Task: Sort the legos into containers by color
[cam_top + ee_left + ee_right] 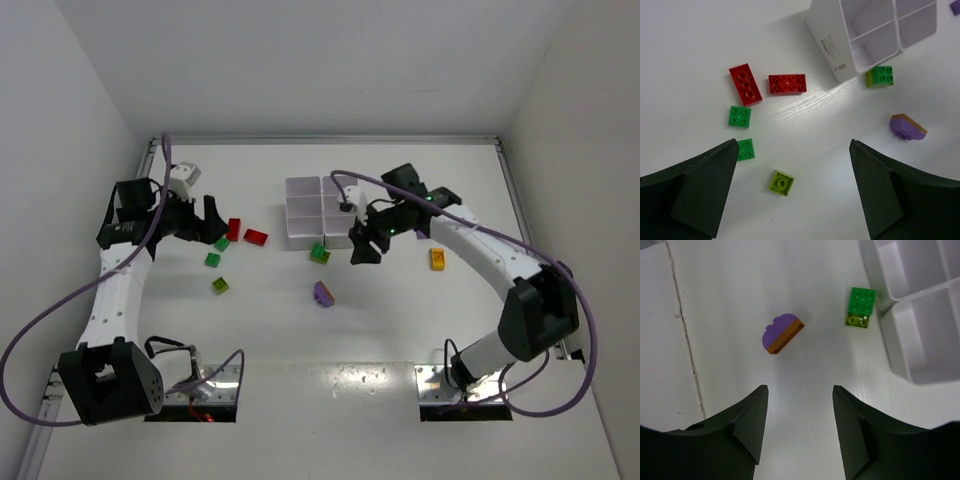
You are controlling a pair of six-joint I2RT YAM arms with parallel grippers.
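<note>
Counter, white and broad, carries everything. White tray, split into six square compartments, sits toward the far middle. No brick shows in the compartments that the wrist views reveal, so by my reading the sorting has barely begun.

Left pincer hovers with jaws spread wide and nothing between them. Right pincer also stands parted and bare, near the tray's near corner.

Bricks lie loose on the counter. Left of the tray are a red brick, a second red brick just beside it, a green square, another green square and a lime square. A green-and-lime clump rests just beside the tray wall. A purple-and-brown piece lies nearer the arms, and a yellow brick sits off to the right.

The step in hand looks like picking a target. Next, either pincer must drop over one brick, close across its sides, and lift it to a chosen compartment. The two joined pieces probably need pulling apart first.
</note>
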